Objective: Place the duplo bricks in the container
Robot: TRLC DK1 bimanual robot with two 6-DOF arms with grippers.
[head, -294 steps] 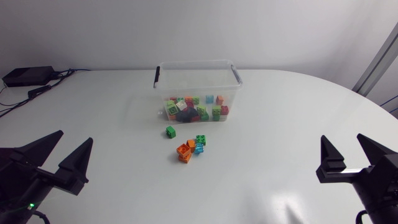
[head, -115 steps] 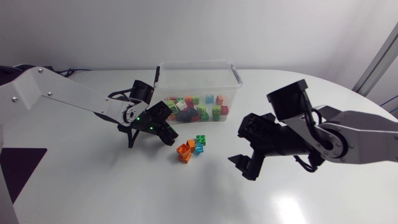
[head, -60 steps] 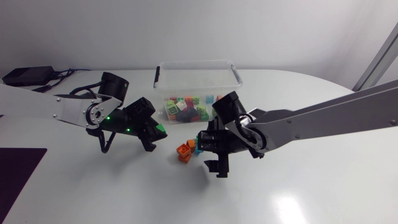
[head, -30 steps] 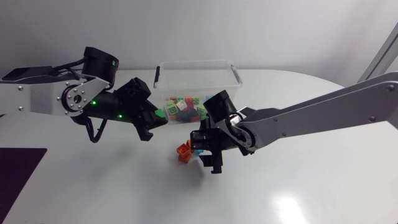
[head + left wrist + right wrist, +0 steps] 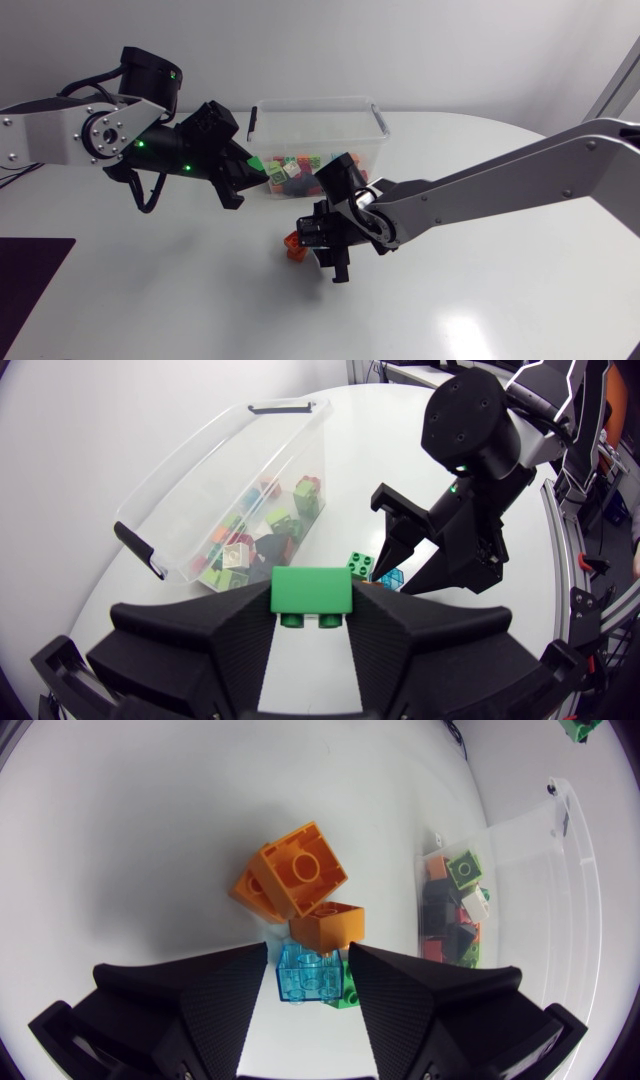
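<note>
A solid green duplo brick [image 5: 311, 590] is clamped between both fingers of the left pincer [image 5: 311, 602], studs pointing down. It is held in the air just outside the left end of the clear plastic container [image 5: 315, 101], whose floor is already covered with bricks of mixed colours. So one step in hand is the carry: this brick is lifted but not yet over the open top. The next move calls for bringing it across the container's near rim and parting the fingers above the pile.

In front of the container, a small cluster lies on the white desk [image 5: 150, 290]: three orange bricks [image 5: 303, 870] leaning together, a translucent blue brick [image 5: 306, 982] and a small green brick [image 5: 347, 994] touching it. The right pincer [image 5: 307, 960] is spread open around the blue one, its fingers not visibly touching it. It needs to close squarely without dragging the orange neighbours.
</note>
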